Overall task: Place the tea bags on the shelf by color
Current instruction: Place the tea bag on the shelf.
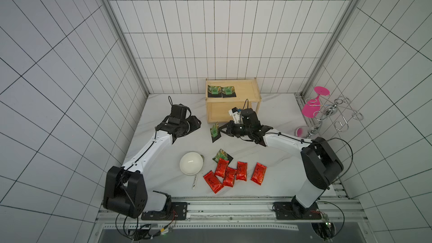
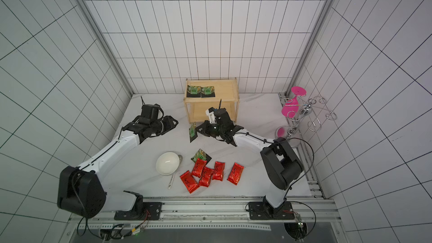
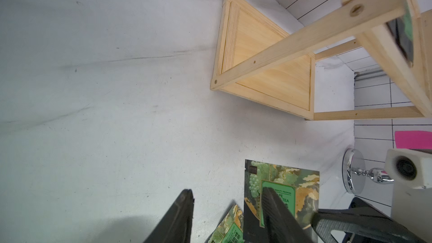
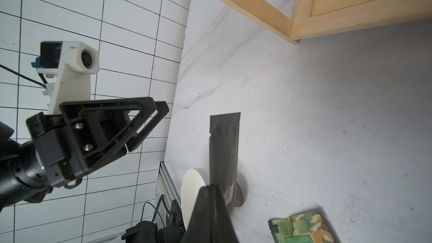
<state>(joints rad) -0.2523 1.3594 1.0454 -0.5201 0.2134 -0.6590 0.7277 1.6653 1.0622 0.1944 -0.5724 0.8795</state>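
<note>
The wooden shelf stands at the back, with two black tea bags on its top board. In front of its left post my right gripper is shut on a third black tea bag, held on edge above the table. To the left, my left gripper is open and empty, a short way from that bag. A fourth black bag lies flat beside several red tea bags near the front.
A white bowl sits left of the red pile, with a small white stick in front of it. A chrome wire stand with pink discs fills the right back corner. The shelf's lower board holds nothing.
</note>
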